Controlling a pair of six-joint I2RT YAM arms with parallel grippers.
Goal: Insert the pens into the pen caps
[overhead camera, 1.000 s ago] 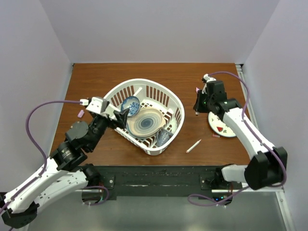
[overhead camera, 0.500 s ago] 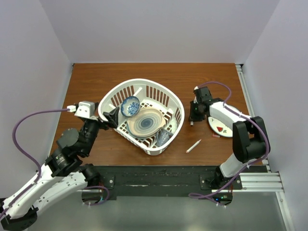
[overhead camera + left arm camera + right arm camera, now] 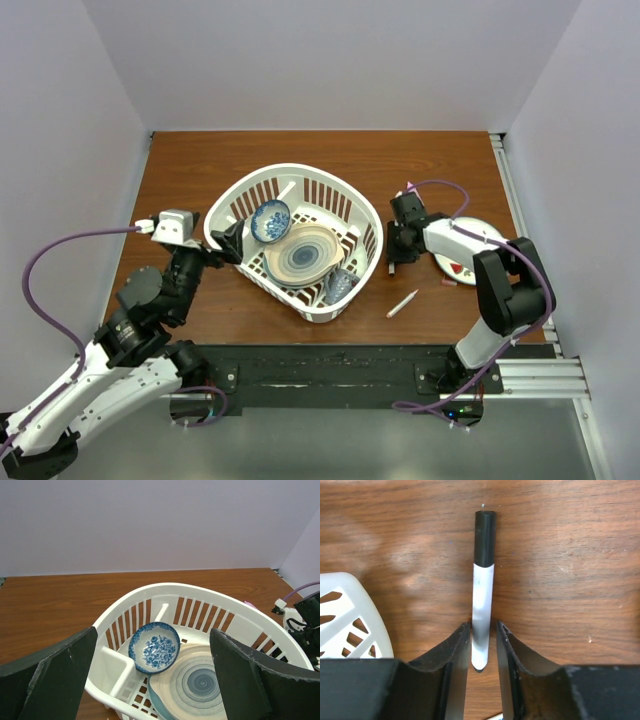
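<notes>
My right gripper (image 3: 391, 258) (image 3: 482, 625) sits low over the table just right of the basket. Its jaws are opening around the rear of a white pen (image 3: 482, 595) with a black cap (image 3: 485, 537) on its far end; the pen points straight away from the wrist, close to the wood. A second white pen (image 3: 403, 304) lies loose near the front edge. A small pink cap (image 3: 449, 283) lies by the white plate. My left gripper (image 3: 238, 240) (image 3: 152, 631) is wide open and empty at the basket's left rim.
A white basket (image 3: 300, 172) (image 3: 165, 587) in the middle holds a blue floral bowl (image 3: 154, 647), a swirl plate (image 3: 195, 685) and a glass (image 3: 340, 285). A white plate (image 3: 478, 228) with red pieces lies at the right. Walls enclose the table.
My right gripper has moved left and nearer, down toward the table beside the basket, with the pen in it. My left gripper has drawn back left to the basket's rim.
</notes>
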